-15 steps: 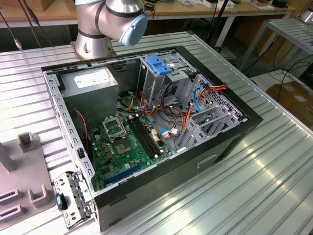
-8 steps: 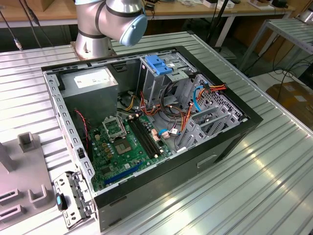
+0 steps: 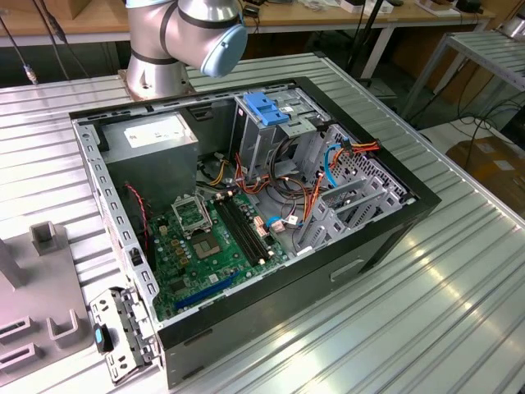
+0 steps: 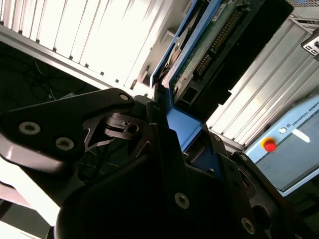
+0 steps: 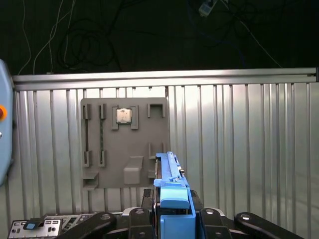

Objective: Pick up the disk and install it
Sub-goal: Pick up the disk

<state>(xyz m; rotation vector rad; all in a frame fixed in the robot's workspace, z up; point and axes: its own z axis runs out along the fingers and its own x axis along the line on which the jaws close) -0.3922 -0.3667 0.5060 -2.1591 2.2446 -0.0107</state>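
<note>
- The disk (image 5: pixel 169 174) is clamped in the gripper (image 5: pixel 172 219), whose black fingers close on it from both sides. It hangs clear of the ribbed metal table (image 5: pixel 239 139).
- In the first wrist view the disk is seen edge-on: a narrow blue plastic rail with a lighter blue tab at the near end, standing up out of the gripper.
- In that view the rail lines up with the near corner of a grey tray (image 5: pixel 124 144) lying flat on the table. The tray has several slots, and a small square chip (image 5: pixel 123 115) sits in one of them.
- In the second wrist view the disk (image 4: pixel 212 42) shows its underside: a green circuit board with a row of connector pins, a dark body and a blue rail along one long edge.
- There the gripper (image 4: pixel 167 127) takes up the near half of the picture, and its fingers (image 4: pixel 119 124) grip the disk's near end.
- The disk's label face cannot be seen, and its far end is cut off by the picture edge.
- The exact spots where the fingers touch the disk are hidden by the gripper's own body.
- A control tablet (image 4: pixel 294 154) with a red button (image 4: pixel 269 145) is only partly in frame.
- In the exterior view the open computer case (image 3: pixel 369 238) lies on the table, with a blue latch (image 3: pixel 267 107) on top of its grey cage. The arm (image 3: pixel 189 33) is cut off above its base.
</note>
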